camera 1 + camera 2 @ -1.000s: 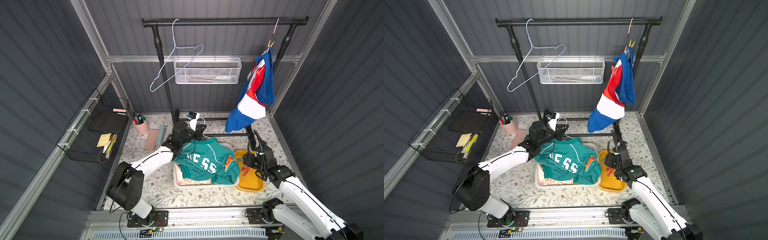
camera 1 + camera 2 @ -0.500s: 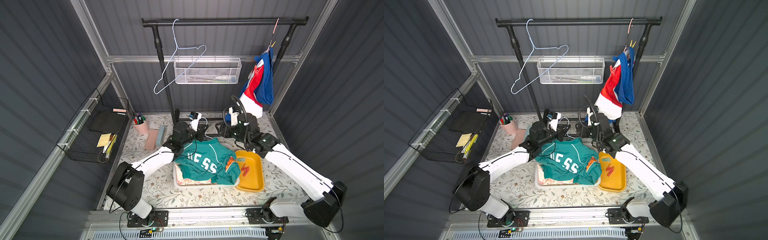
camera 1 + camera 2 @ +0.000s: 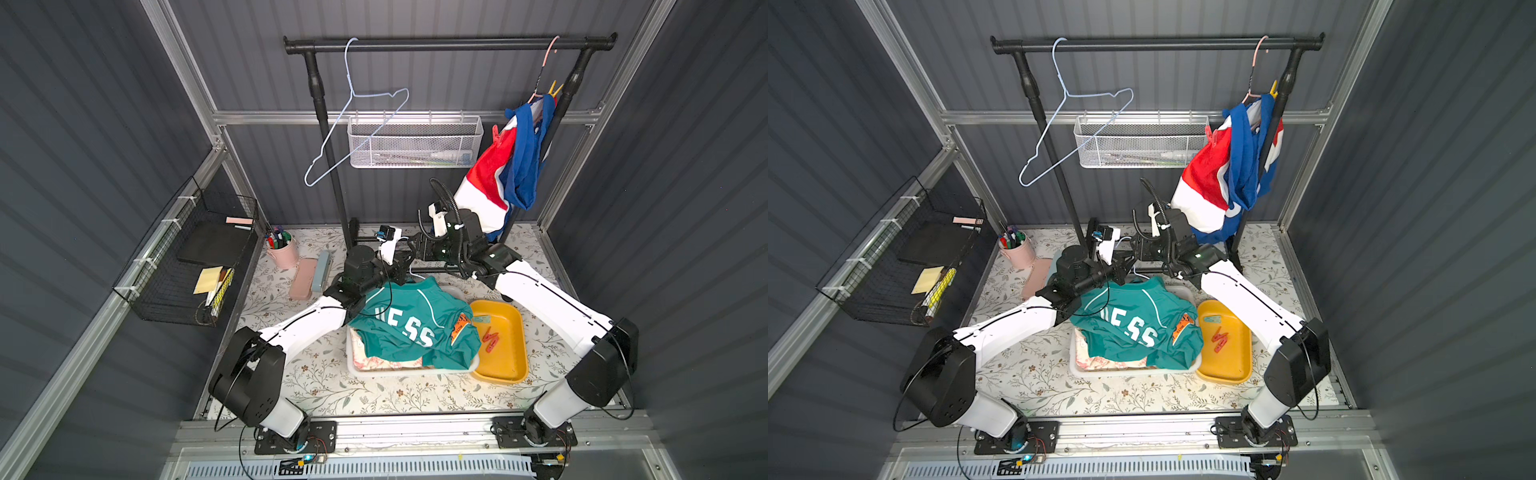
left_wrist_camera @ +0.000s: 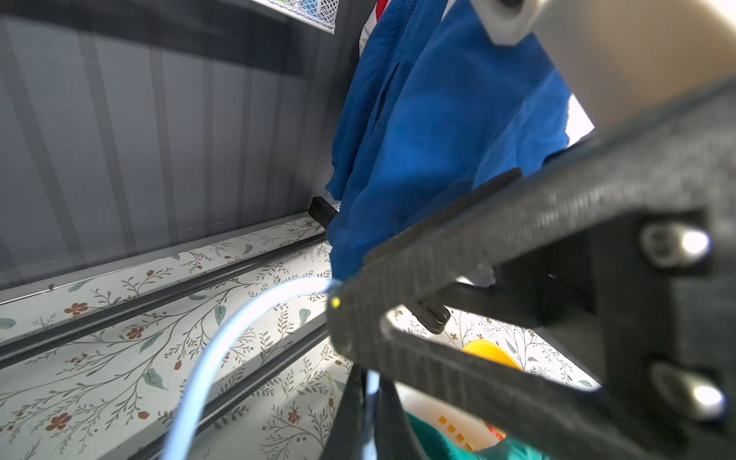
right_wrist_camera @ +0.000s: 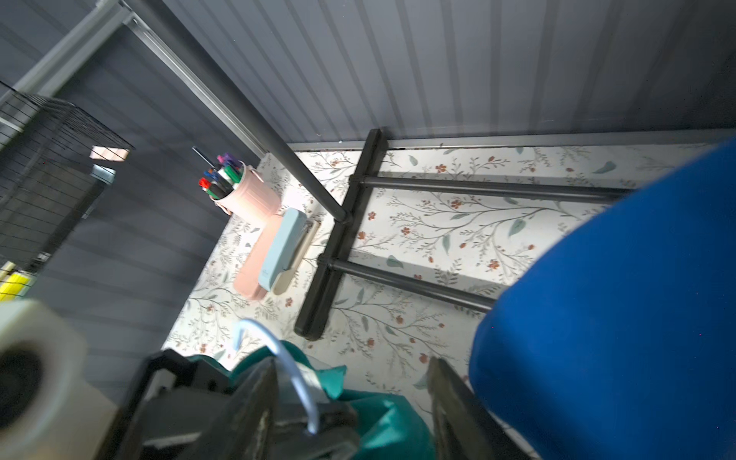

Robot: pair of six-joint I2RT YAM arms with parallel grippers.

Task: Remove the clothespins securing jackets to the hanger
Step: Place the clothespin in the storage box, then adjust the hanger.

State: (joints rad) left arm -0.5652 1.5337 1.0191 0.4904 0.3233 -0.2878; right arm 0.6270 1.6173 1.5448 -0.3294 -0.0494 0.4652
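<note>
Left wrist cam: your left claw point(image 4: 370, 422) is chopped by the frame edge, clamped on the pale hanger point(image 4: 211, 350). Top views hide its tips behind the wrist. Rest of that hanger's under the teal jacket point(image 3: 415, 328), and the cream jacket point(image 3: 374, 362) is mostly buried too. Right claw point(image 5: 351, 360) fingers: blurred, bases cut off. Yellow peg point(image 3: 555, 88): too small to read.

White arm links point(image 3: 540, 299), black joints point(image 3: 253, 378) and looping black cables point(image 3: 446, 195).
</note>
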